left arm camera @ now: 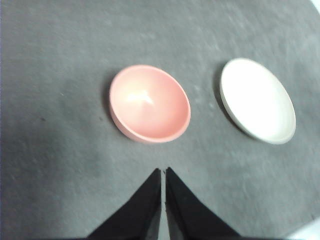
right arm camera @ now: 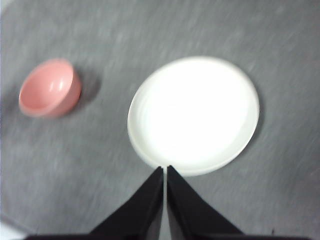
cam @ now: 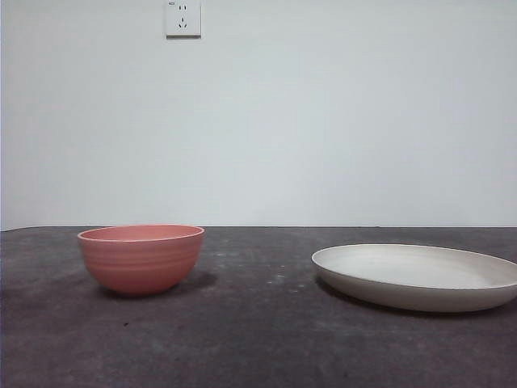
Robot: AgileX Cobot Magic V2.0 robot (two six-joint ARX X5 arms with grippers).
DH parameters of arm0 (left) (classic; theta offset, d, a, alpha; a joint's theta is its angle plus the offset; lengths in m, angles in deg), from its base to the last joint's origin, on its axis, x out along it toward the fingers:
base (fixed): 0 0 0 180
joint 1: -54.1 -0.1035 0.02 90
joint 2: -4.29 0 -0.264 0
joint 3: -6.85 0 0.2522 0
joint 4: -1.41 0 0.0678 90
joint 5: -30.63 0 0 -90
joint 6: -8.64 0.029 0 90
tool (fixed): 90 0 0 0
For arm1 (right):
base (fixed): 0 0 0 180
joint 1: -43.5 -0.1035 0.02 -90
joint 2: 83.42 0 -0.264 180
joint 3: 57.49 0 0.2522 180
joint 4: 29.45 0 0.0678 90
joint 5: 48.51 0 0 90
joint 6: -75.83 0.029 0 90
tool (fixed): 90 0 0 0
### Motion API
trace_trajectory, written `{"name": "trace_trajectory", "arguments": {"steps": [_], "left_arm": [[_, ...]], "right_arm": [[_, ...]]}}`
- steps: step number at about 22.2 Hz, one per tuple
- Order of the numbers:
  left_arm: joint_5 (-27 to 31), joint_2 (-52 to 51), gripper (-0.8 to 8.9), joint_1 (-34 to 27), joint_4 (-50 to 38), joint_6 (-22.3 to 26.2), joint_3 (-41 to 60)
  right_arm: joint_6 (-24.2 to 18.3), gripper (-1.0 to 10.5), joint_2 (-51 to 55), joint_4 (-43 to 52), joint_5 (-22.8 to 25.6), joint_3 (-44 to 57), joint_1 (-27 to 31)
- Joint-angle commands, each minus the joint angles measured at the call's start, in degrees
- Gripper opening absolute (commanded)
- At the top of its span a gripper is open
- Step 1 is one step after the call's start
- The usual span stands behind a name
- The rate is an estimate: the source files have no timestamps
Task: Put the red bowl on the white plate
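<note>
Both end effectors closed, high above the desk.

The left end effector point(left arm camera: 163, 172) hangs over the red bowl point(cam: 141, 258); the right end effector point(right arm camera: 165, 171) over the white plate point(cam: 416, 276). Bowl sits left, upright, well apart from the plate, right, on the dark desk point(cam: 258, 339).

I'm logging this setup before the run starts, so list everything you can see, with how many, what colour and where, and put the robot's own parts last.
red bowl: one, salmon pink, upright and empty on the table, apart from the plate, on the left of the front view.
white plate: one, off-white, flat on the table with nothing on it, on the right of the front view.
table: one, dark grey, mottled, under both dishes.
wall socket: one, white, high on the pale wall behind the table.
left gripper: one, black, jaws shut, above the table near the bowl, holding nothing.
right gripper: one, black, jaws shut, above the table by the plate's rim, holding nothing.
</note>
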Motion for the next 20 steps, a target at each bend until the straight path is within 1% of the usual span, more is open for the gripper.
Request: {"name": "trace_trajectory", "arguments": {"steps": [1,5,7,8,9,10,11,12,20], "left_arm": [[-0.3,1.2,0.14,1.2,1.4,3.1,-1.9],[-0.3,1.9,0.15,3.0,1.9,3.3,-2.0],[-0.3,1.9,0.38,3.1,1.9,3.3,-2.1],[-0.3,1.9,0.95,3.1,1.9,3.3,-2.1],[-0.3,1.9,2.0,3.1,2.0,3.3,-2.1],[-0.2,1.9,3.34,3.1,1.9,3.3,-2.1],[-0.2,1.9,4.19,3.1,1.9,3.1,-2.1],[-0.2,2.0,4.36,3.1,1.9,2.9,-2.1],[0.7,5.4,4.36,4.2,1.4,2.6,-2.6]], "right_arm": [[-3.6,0.1,-1.8,-2.4,-0.2,-1.4,-1.6],[-4.1,0.1,-3.5,-3.2,-0.2,-1.4,-4.1],[-4.1,0.1,-3.5,-3.0,-0.1,-1.4,-4.3],[-4.0,0.4,-3.5,-3.0,-0.1,-1.4,-4.3],[-3.8,1.3,-3.5,-3.0,-0.1,-1.4,-4.3],[-3.6,2.6,-3.5,-3.0,0.0,-1.4,-4.3],[-3.4,3.6,-3.5,-3.0,0.1,-1.4,-4.3],[-3.4,4.0,-3.5,-3.0,0.1,-1.4,-4.3],[-3.4,4.0,-3.5,-3.0,0.1,-1.4,-4.3]]}}
